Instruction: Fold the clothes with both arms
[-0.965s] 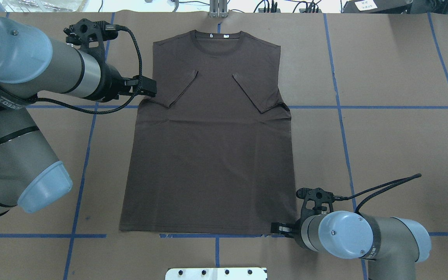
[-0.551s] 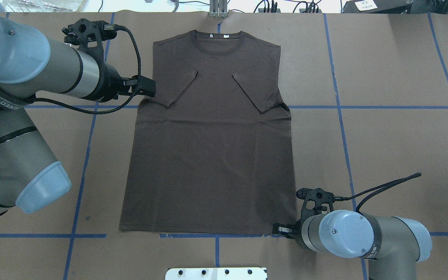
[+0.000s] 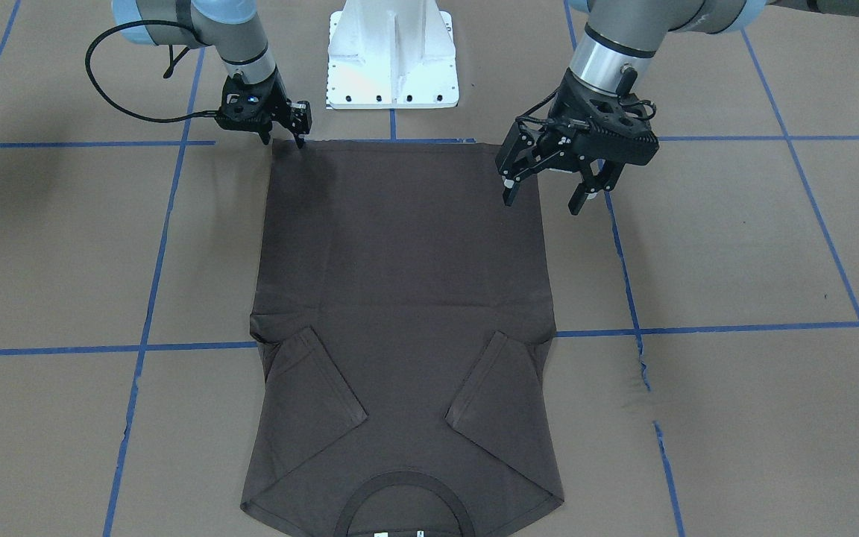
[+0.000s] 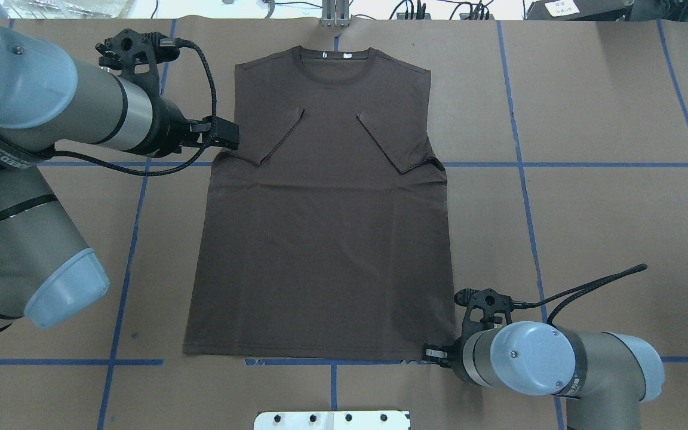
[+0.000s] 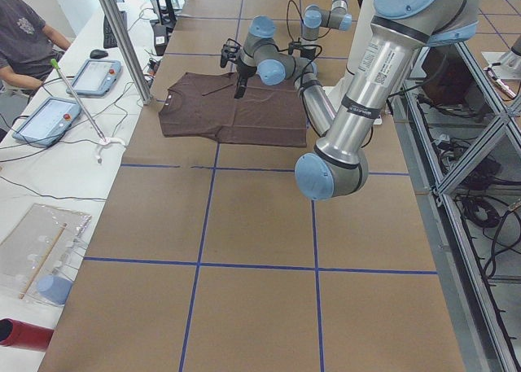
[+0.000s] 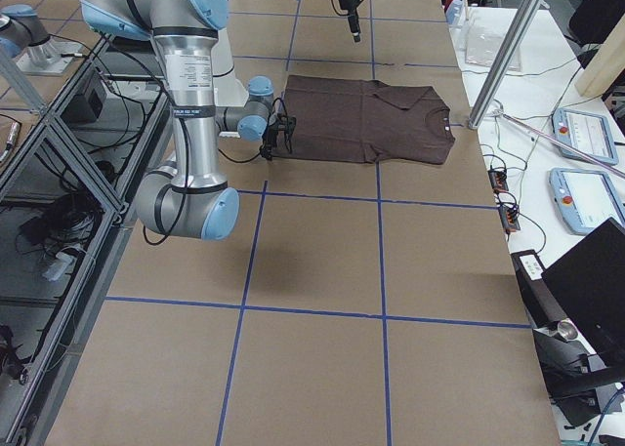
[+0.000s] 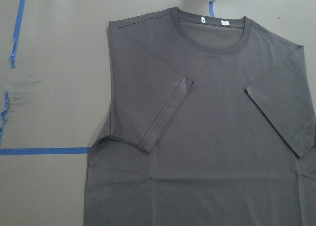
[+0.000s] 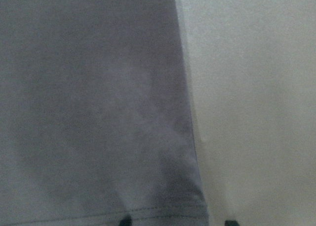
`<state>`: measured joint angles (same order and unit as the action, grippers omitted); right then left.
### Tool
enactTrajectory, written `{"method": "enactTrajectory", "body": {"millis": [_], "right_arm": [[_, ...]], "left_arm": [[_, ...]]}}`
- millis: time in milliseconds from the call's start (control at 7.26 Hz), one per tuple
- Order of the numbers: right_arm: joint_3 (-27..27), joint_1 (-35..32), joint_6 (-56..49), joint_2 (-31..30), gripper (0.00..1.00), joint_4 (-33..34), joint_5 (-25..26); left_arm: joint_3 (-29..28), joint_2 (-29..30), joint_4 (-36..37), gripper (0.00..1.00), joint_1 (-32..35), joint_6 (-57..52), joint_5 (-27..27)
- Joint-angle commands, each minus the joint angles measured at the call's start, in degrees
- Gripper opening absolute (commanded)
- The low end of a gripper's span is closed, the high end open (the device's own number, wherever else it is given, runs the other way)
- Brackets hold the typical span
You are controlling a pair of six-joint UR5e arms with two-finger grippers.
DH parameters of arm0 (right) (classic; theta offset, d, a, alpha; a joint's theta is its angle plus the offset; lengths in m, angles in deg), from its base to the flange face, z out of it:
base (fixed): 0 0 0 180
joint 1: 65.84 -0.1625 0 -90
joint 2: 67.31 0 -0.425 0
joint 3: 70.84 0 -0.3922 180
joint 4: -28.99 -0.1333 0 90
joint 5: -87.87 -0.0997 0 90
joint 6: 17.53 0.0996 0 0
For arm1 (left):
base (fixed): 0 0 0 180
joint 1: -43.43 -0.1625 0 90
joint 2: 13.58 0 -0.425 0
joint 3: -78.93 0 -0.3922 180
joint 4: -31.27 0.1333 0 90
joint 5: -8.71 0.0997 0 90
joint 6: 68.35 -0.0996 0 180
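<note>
While the shirt (image 4: pixel 320 239) lies collar toward the table's (image 4: pixel 589 239) far edge, the right gripper (image 3: pixel 283 139), spread, straddles its near hem corner (image 8: pixel 195 206); the left gripper (image 3: pixel 541 205) hovers released, higher.

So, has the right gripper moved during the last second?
Yes, slightly. In the overhead view the right gripper has crept rightward, away from the vertical blue tape line below the T-shirt hem.

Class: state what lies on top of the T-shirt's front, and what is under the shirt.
Both sleeves lie folded inward on top of the T-shirt. Under it is the brown table; the blue tape lines running beneath are covered there.
</note>
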<state>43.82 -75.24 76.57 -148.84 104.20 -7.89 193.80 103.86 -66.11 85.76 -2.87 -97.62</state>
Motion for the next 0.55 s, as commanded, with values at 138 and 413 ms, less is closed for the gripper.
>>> {"method": "enactTrajectory", "body": {"millis": [138, 413], "right_arm": [[0.82, -0.35, 0.03, -0.12, 0.1, 0.11, -0.04], [1.0, -0.36, 0.03, -0.12, 0.1, 0.11, 0.05]], "left_arm": [[0.0, 0.07, 0.0, 1.0, 0.04, 0.0, -0.01], [0.0, 0.16, 0.0, 1.0, 0.04, -0.09, -0.01]]}}
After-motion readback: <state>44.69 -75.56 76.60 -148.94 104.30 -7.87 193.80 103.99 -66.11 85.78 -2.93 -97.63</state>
